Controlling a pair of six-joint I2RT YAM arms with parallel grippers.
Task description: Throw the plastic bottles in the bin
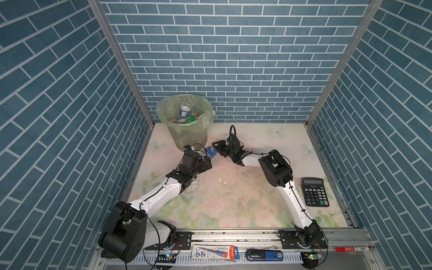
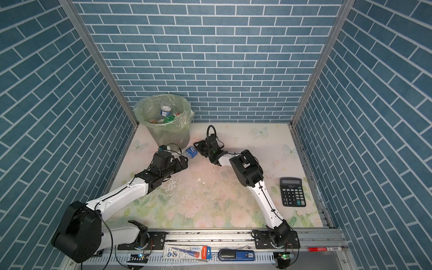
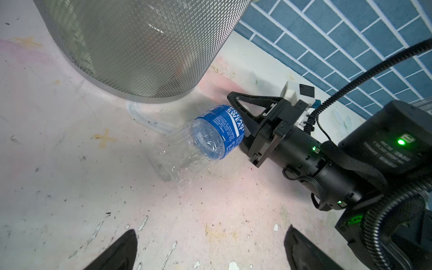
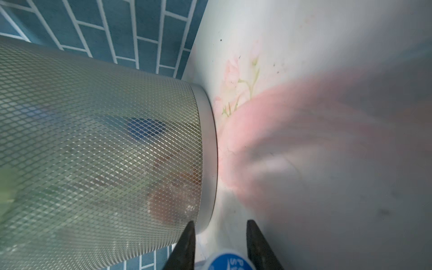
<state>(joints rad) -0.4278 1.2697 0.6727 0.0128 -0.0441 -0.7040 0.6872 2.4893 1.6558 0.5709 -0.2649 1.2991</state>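
Note:
A clear plastic bottle point(image 1: 211, 152) point(image 2: 191, 152) with a blue label lies tilted on the table just in front of the bin's foot. My right gripper point(image 1: 218, 148) point(image 4: 221, 223) is shut on its neck end, and the blue label point(image 4: 230, 261) shows between the jaws. In the left wrist view its black finger point(image 3: 252, 102) clamps the bottle point(image 3: 210, 138). My left gripper point(image 1: 206, 162) point(image 3: 210, 230) stands open and empty, just short of the bottle's clear bottom. The bin point(image 1: 161, 109) point(image 2: 138, 109) with its pale green bag stands at the back left, with several bottles point(image 1: 184, 111) inside.
A black calculator point(image 1: 315, 191) lies on the table at the right. On the front rail sit a pen packet point(image 1: 212, 252), a blue and black stapler point(image 1: 264, 254) and a red marker point(image 1: 351, 249). Blue brick walls close in three sides.

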